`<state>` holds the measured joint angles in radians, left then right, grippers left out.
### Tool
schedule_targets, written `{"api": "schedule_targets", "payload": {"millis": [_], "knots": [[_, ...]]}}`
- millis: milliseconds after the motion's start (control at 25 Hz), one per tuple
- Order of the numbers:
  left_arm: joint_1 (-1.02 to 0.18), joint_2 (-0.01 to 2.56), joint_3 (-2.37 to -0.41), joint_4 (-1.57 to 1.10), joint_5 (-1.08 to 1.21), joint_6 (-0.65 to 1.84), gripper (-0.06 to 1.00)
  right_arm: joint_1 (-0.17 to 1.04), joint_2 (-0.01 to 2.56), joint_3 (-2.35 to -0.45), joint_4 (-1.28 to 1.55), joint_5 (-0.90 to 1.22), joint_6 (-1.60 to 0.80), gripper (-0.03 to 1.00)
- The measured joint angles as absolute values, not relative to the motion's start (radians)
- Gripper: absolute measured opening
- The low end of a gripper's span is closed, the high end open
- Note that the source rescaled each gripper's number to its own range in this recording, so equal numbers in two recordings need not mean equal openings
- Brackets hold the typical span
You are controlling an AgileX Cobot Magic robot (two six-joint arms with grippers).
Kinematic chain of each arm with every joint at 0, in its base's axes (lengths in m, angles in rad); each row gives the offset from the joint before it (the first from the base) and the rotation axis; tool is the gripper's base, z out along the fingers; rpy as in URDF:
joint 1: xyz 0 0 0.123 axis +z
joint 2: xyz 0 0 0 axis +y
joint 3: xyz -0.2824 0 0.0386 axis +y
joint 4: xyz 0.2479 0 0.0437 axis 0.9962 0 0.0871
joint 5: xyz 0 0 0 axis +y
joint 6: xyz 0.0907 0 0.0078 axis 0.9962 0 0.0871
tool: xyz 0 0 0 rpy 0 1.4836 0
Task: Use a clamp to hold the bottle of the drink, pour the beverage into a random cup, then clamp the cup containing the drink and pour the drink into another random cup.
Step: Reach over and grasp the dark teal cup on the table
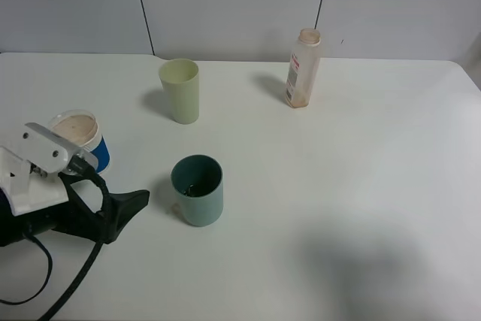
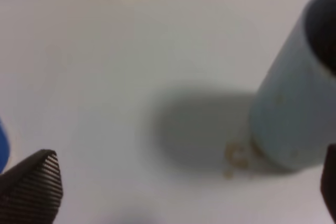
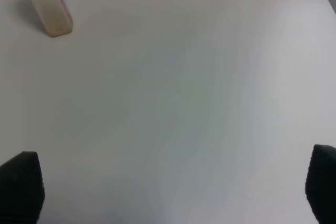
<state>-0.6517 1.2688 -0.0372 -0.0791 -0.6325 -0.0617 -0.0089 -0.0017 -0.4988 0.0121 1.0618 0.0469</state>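
Bottle x1, cups x3

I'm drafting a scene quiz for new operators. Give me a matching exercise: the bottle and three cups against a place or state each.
1 bottle
2 pale green cup
3 teal cup
4 blue cup

A brownish drops at its base
B farthest left
C farthest right
D back row, left of the bottle

Pairs: 1-C, 2-D, 3-A, 4-B
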Motion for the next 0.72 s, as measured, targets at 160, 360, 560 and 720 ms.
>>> {"api": "schedule_targets", "payload": {"millis": [160, 360, 560, 720], "knots": [[-0.652, 1.443, -0.027, 0.016, -0.834, -0.137, 1.0, -0.009, -0.002, -0.499, 0.012, 1.062, 0.047, 1.0], [-0.652, 1.678, -0.024, 0.082, -1.089, -0.169, 1.0, -0.009, -0.002, -0.499, 0.012, 1.062, 0.047, 1.0], [-0.652, 1.877, -0.024, 0.126, -1.197, -0.174, 1.0, -0.009, -0.002, -0.499, 0.012, 1.062, 0.047, 1.0], [-0.652, 1.942, -0.023, 0.181, -1.208, -0.176, 1.0, -0.009, -0.002, -0.499, 0.012, 1.062, 0.047, 1.0]]}}
